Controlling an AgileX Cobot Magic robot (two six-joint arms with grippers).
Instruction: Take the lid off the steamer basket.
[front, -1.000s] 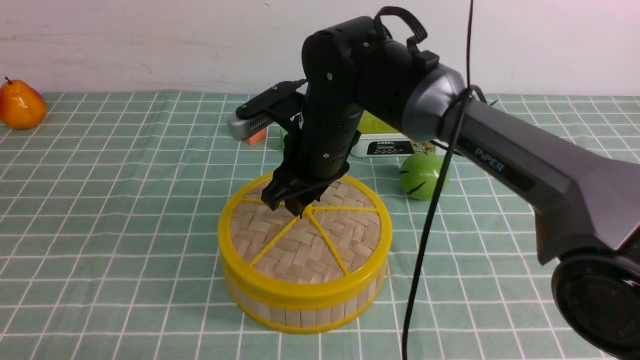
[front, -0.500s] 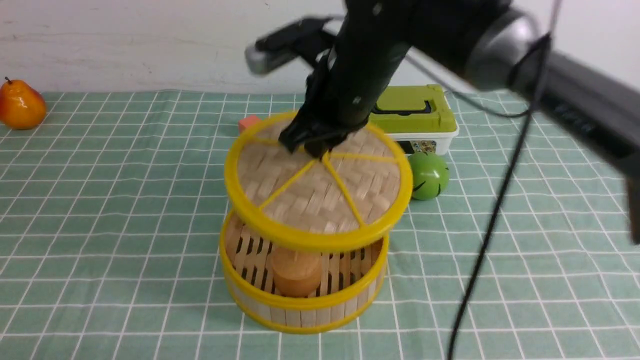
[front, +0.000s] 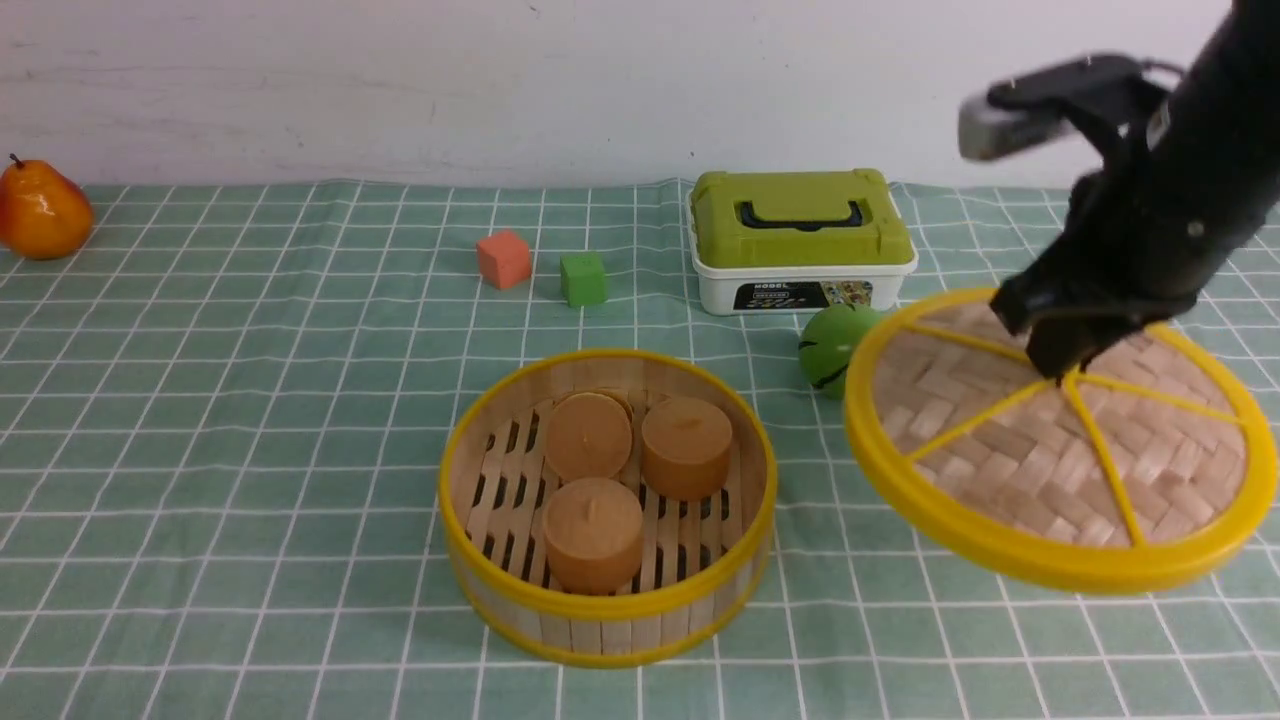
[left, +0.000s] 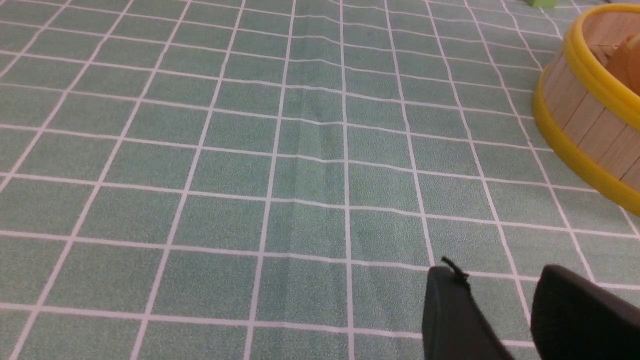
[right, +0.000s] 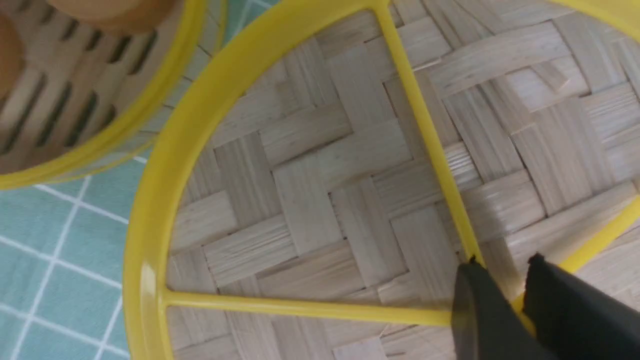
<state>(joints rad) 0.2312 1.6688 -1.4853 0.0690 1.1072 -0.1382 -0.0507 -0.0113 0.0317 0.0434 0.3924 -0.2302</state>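
The steamer basket (front: 607, 610) stands open on the cloth in the front view, with three brown round cakes (front: 592, 532) on its slatted floor. Its wall also shows in the left wrist view (left: 585, 125) and the right wrist view (right: 75, 130). My right gripper (front: 1055, 365) is shut on the centre knob of the lid (front: 1010, 470) and holds it tilted in the air, to the right of the basket. In the right wrist view the lid (right: 310, 200) fills the frame under the right gripper (right: 502, 267). My left gripper (left: 495, 277) hovers low over bare cloth beside the basket, fingers slightly apart and empty.
A white box with a green lid (front: 802, 240) stands behind the basket. A green ball (front: 828, 350) lies beside the held lid. A red cube (front: 503, 259) and a green cube (front: 583, 278) sit further back. An orange pear (front: 40, 212) is at far left.
My right gripper lifted the lid off the basket and carried it to the right. The basket is now uncovered and its cakes show.
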